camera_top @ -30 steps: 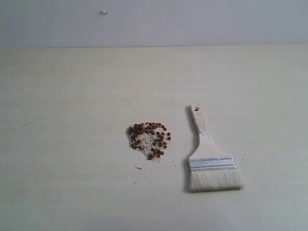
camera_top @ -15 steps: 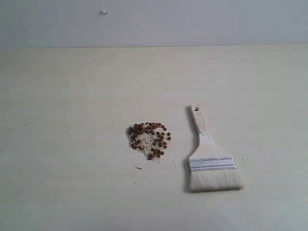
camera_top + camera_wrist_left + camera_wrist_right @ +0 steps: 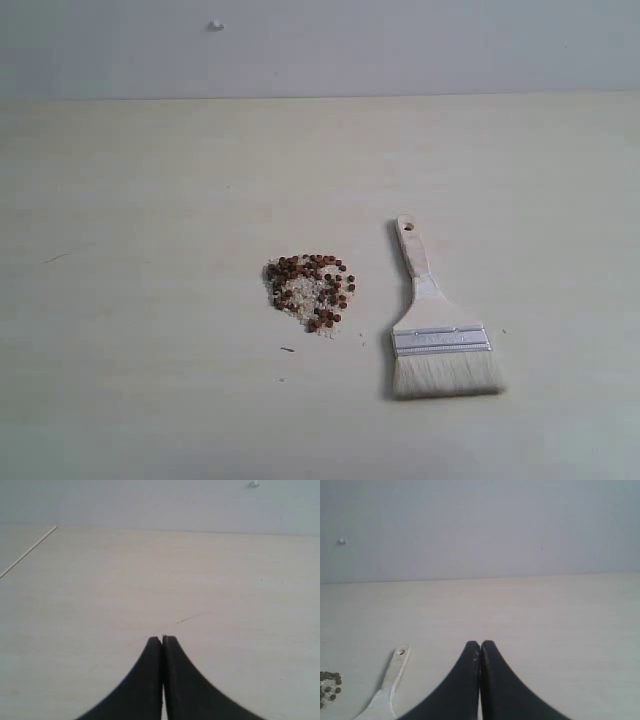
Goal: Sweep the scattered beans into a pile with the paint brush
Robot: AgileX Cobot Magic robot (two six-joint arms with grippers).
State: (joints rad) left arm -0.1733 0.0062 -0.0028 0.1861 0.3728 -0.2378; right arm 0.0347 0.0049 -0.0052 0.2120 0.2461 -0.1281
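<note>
The pale, wood-grained counter [image 3: 150, 200] carries the beans [image 3: 309, 288], clustered near its middle and mingled with whitish crumbs [image 3: 300, 293]. Near them, not touching, the paint brush [image 3: 440, 340] lies flat, bristles nearest the exterior camera.

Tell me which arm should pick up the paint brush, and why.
Right. The paint brush lies on the right of the exterior view, and its handle shows near the shut right gripper in that wrist's view. The left gripper has no brush in its view.
</note>
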